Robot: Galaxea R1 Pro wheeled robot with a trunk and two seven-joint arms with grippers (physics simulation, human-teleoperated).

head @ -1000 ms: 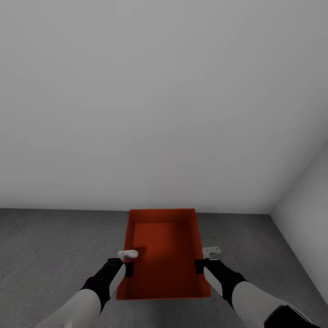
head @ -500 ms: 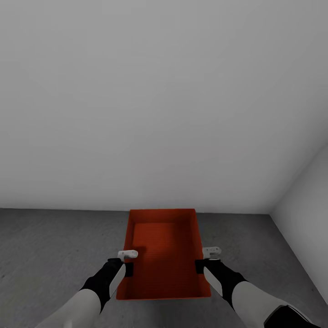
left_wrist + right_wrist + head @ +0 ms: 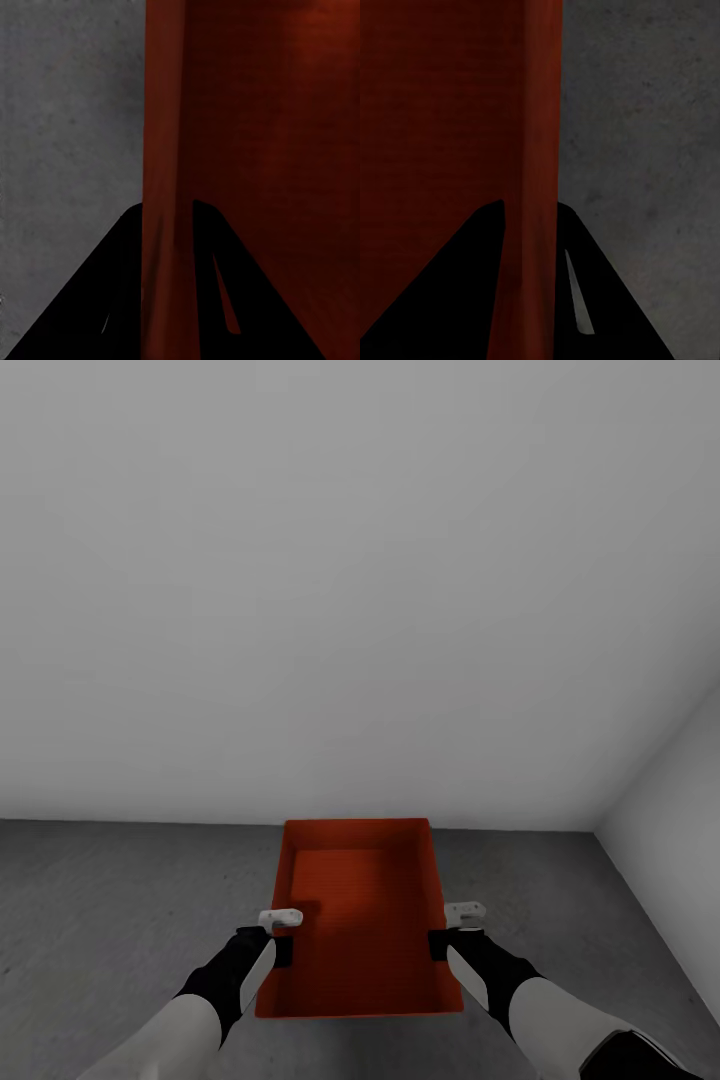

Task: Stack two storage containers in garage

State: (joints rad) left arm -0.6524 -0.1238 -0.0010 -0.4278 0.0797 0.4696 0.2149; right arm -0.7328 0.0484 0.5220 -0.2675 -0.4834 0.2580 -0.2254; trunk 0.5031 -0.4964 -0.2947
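One orange-red storage container [image 3: 360, 920] sits open side up between my two arms, over the dark grey floor [image 3: 120, 900] of the garage. My left gripper [image 3: 281, 950] is shut on its left wall, one finger inside and one outside. My right gripper [image 3: 438, 945] is shut on the right wall in the same way. In the left wrist view the black fingers [image 3: 127, 247] straddle the red wall [image 3: 165, 135]. The right wrist view shows the same pinch on the other wall [image 3: 536, 112]. Whether the bin rests on the floor or hangs just above it, I cannot tell.
A plain grey-white wall [image 3: 360, 610] stands close behind the container. A second wall [image 3: 670, 840] meets it at a corner on the right. Speckled concrete stretches to the left of the bin and along its right side.
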